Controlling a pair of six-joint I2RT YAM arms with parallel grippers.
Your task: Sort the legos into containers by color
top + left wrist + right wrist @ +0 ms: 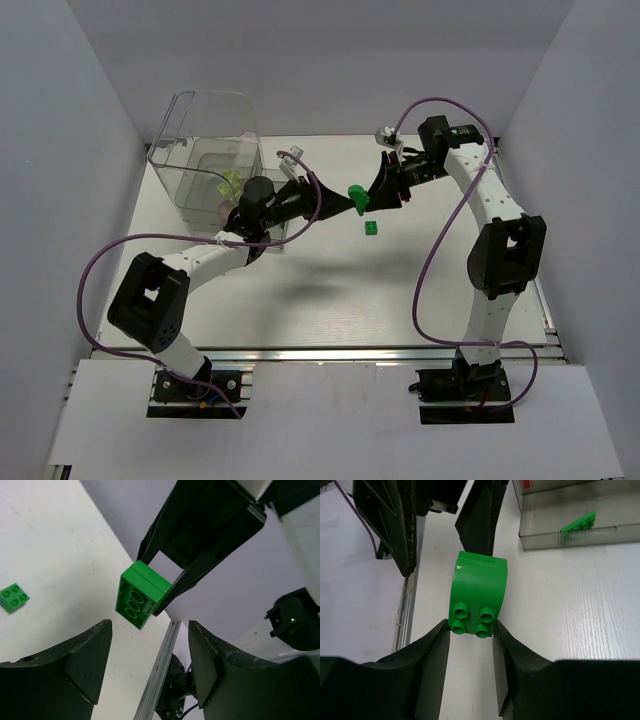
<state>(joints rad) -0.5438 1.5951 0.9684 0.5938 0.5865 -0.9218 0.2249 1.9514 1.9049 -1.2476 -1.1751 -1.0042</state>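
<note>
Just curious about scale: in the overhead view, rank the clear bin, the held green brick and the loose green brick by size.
1. clear bin, by far the largest
2. held green brick, looks slightly bigger, but raised nearer the camera, so unsure
3. loose green brick

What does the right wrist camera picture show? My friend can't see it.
The right end effector pinches a bright green brick, studs toward the camera. Beyond it the left end effector is open, and a clear bin sits upper right.
</note>
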